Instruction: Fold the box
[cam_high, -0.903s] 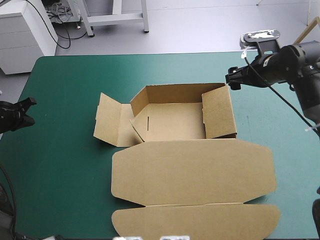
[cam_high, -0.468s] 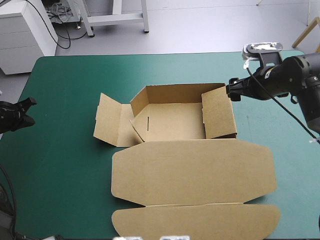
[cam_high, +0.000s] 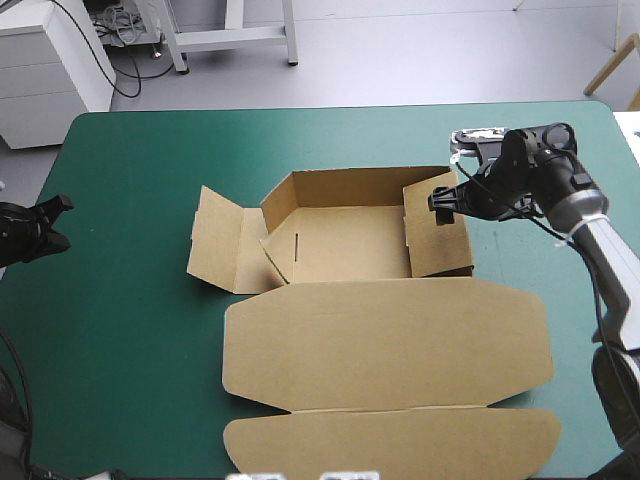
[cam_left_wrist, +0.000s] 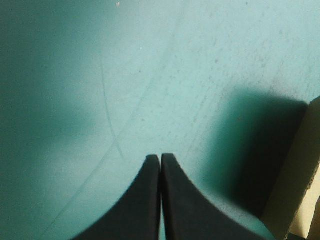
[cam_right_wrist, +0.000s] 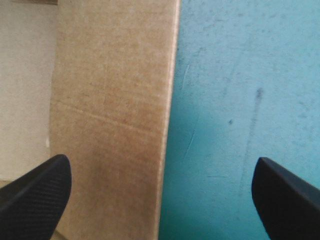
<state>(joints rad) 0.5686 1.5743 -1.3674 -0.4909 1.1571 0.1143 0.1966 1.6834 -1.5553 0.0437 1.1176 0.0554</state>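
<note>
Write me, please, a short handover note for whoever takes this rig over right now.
Left claw: shut, idle over bare teal-green cover near the table's left edge.
Right claw: open, above the box, at the top edge of its right wall, not gripping.
Done: back and right walls raised.
Left: left wall splayed outward, lid flat; raise and tuck.

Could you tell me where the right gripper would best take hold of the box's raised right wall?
Probably its free top edge, from above: the right wall of the box stands raised, a thin sheet, so the open right gripper can put one finger inside, one outside.
</note>
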